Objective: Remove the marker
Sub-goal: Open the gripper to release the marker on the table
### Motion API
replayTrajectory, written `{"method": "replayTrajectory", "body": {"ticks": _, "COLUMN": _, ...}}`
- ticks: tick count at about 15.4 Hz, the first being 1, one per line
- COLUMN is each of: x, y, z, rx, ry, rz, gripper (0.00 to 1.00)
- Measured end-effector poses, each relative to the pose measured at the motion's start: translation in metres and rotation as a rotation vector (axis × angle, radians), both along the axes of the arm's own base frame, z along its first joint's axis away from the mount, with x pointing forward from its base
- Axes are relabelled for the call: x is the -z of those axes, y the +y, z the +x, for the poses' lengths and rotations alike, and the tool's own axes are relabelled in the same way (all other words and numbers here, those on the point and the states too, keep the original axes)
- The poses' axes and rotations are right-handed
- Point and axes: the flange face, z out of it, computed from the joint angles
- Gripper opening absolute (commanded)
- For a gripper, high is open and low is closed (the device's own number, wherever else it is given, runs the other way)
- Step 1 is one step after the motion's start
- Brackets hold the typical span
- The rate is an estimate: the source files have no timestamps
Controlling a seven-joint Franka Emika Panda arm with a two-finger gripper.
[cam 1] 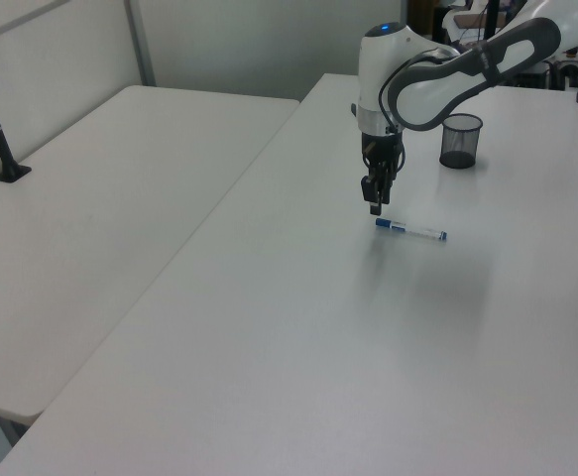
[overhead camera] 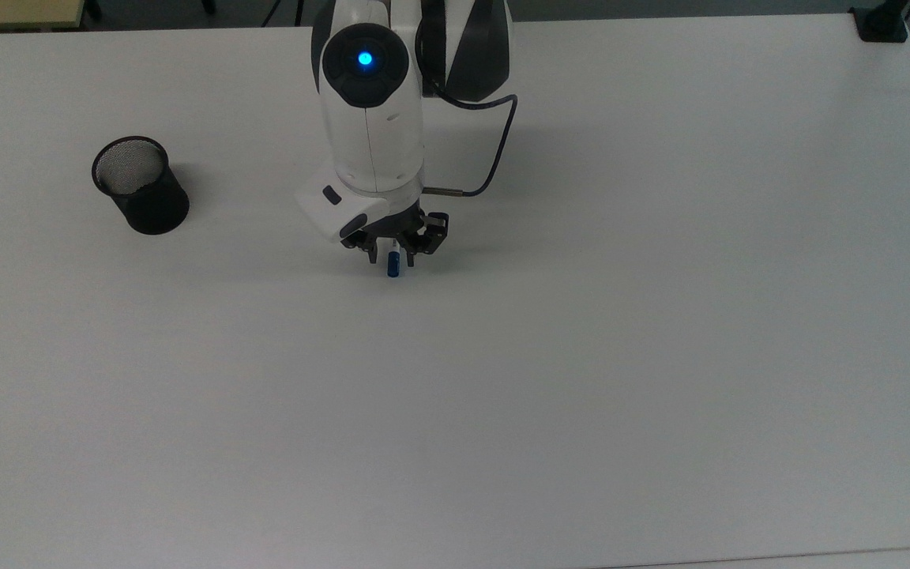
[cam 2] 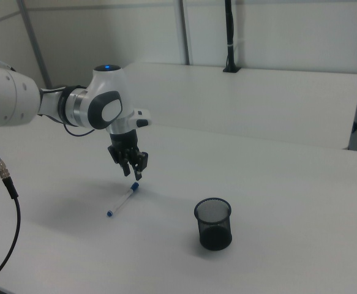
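The marker (cam 1: 410, 230), white-barrelled with blue ends, lies flat on the white table (overhead camera: 581, 356). In the right view the marker (cam 2: 122, 201) rests just below my gripper (cam 2: 134, 173). From the top view only its blue cap (overhead camera: 394, 267) pokes out under the gripper (overhead camera: 392, 254). My gripper (cam 1: 375, 206) hangs open just above the marker's cap end, touching nothing. The black mesh cup (overhead camera: 141, 186) stands upright and holds nothing, well off to the top view's left.
The mesh cup (cam 1: 460, 140) stands behind the arm in the left view, and the cup (cam 2: 213, 223) is at the front in the right view. A second table (cam 1: 100, 198) adjoins this one. A black clamp (overhead camera: 880, 24) sits at the far corner.
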Motion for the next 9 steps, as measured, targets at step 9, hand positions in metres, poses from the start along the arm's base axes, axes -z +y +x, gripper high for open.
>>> {"method": "replayTrajectory", "body": {"ticks": 9, "x": -0.076, "y": -0.005, "z": -0.004, "rx": 0.049, "ry": -0.069, "rz": 0.016, "gripper": 1.00}}
